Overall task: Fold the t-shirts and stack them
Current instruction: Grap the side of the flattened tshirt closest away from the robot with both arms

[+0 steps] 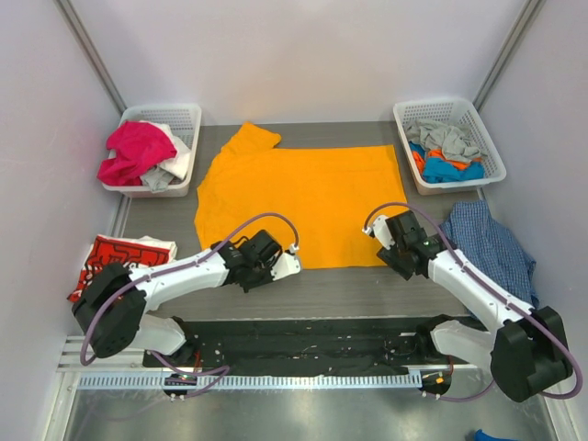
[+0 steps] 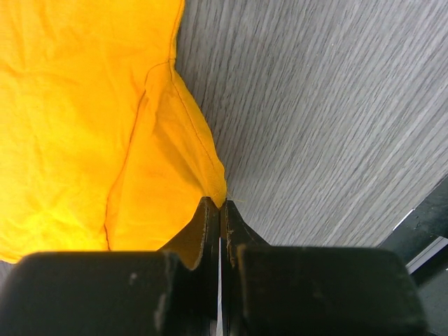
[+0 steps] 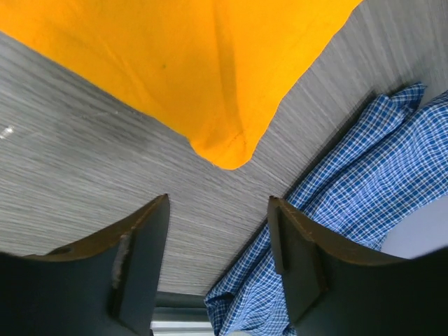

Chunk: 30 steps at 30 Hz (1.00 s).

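**Q:** Where is the orange t-shirt (image 1: 299,197), and which way does it run?

**A:** It lies spread flat in the middle of the grey wood-grain table (image 1: 367,289). Its long axis runs left to right, and one sleeve points toward the far left. The near edge faces both arms.

**Q:** What are the grippers doing?

**A:** The left gripper (image 2: 218,206) is pinched tight on the shirt's near-left corner (a seam curves just beside the pinch, so this may be the other sleeve). The right gripper (image 3: 218,201) stands wide and holds nothing. The shirt's near-right corner lies on the table just ahead of its fingers, on their centre line but not yet between them.

**Q:** So what does the next move depend on?

**A:** Probably that small gap. The right arm is the nearer one and seems to need to go straight forward and low to take the corner.

**Q:** How much room is there?

**A:** It is tight on the right, where a blue checked shirt (image 1: 491,248) lies crumpled just beside that arm. A folded red tee with white print (image 1: 119,253) sits at the near left. Two white baskets, left (image 1: 188,115) and right (image 1: 441,103), hold more clothes at the far corners, well apart from the grippers.
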### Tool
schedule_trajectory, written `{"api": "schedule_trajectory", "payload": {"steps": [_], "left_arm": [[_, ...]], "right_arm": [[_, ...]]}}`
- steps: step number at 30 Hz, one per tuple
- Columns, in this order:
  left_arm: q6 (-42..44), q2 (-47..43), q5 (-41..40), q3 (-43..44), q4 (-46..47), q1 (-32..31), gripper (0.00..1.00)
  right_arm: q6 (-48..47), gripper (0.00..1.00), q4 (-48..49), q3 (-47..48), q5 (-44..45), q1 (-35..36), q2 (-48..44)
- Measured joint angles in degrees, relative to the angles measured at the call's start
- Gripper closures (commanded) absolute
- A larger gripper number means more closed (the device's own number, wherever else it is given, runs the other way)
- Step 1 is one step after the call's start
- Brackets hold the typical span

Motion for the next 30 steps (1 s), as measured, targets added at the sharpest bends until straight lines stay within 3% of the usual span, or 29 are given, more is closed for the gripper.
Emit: {"api": "schedule_trajectory", "payload": {"steps": [16, 30], "left_arm": [[0.31, -2.99, -1.44, -1.79, -0.09, -0.02, 1.0], [0.74, -2.97, -1.88, -1.79, -0.13, 0.0, 1.0]], "right_arm": [[-5.62, 0.41, 1.27, -2.86, -0.22, -3.19, 5.14], [-8.81, 0.46, 3.21, 0.87, -8.96, -10.69, 14.36]]}}
